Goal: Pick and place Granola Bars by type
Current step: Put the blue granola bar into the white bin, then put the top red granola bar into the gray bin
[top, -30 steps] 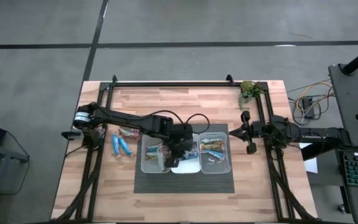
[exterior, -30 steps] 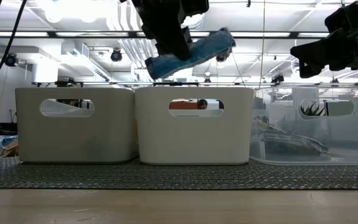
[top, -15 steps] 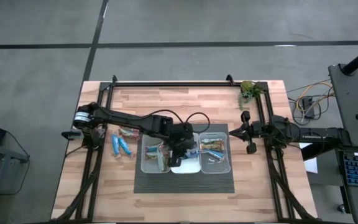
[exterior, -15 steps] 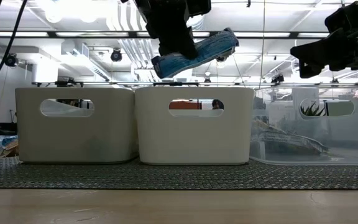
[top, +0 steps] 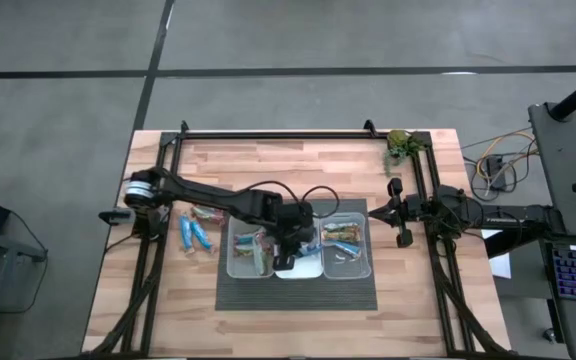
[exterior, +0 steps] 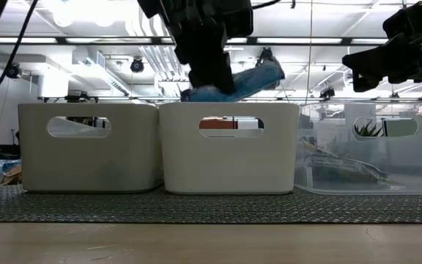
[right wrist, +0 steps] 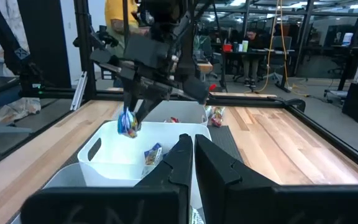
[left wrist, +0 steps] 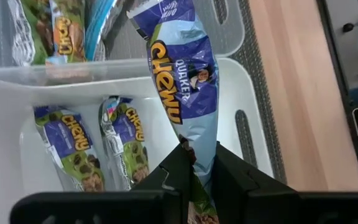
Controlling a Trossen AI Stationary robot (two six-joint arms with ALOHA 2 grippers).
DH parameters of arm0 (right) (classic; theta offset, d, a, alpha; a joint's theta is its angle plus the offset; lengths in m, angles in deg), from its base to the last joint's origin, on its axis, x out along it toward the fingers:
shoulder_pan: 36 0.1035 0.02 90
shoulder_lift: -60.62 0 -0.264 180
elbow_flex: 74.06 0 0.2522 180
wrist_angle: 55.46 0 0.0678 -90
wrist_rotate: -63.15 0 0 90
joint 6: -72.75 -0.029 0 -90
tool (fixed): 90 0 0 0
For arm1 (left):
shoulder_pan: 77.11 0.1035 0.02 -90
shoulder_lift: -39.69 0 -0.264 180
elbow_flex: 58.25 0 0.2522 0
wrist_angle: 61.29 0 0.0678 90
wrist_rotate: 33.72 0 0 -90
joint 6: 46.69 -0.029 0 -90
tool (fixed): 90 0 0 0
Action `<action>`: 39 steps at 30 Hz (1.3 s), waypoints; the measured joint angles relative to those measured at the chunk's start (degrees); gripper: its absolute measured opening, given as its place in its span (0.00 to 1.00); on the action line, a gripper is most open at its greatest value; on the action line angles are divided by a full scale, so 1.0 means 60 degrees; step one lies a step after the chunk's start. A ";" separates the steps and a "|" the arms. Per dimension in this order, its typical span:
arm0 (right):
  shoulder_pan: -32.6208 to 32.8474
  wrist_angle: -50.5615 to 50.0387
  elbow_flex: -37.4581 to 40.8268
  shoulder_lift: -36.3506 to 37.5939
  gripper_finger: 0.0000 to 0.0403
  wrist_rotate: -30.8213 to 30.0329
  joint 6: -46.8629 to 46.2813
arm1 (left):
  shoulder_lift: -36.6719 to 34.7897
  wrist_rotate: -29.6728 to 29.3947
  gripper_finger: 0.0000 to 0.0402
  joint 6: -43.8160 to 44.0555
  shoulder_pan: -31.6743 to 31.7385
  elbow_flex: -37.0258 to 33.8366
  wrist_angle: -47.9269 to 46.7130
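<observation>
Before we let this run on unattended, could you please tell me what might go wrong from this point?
1. The left tool pinches the blue bar near its middle, but the tilted bar could slip or swing out early.
2. In the low view the bar hangs near the middle bin's rim; it might catch there or fall outside.
3. Two green-and-blue bars already lie in that bin, so it may land on them.

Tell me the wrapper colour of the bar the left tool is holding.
Blue, with yellow "Chewy" lettering: the granola bar shows best in the left wrist view.
</observation>
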 joint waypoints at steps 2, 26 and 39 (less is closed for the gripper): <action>0.0002 0.0000 0.0000 -0.0007 0.02 0.0001 0.0000 | 0.0032 0.0000 0.08 0.0006 0.0000 -0.0114 0.0026; 0.0002 0.0000 0.0000 0.0000 0.02 0.0004 0.0000 | 0.0030 0.0455 0.08 0.0532 0.0004 -0.0285 -0.0407; 0.0000 0.0000 0.0000 0.0000 0.02 0.0003 -0.0001 | 0.0030 0.0554 0.25 0.0518 0.0007 -0.0285 -0.0571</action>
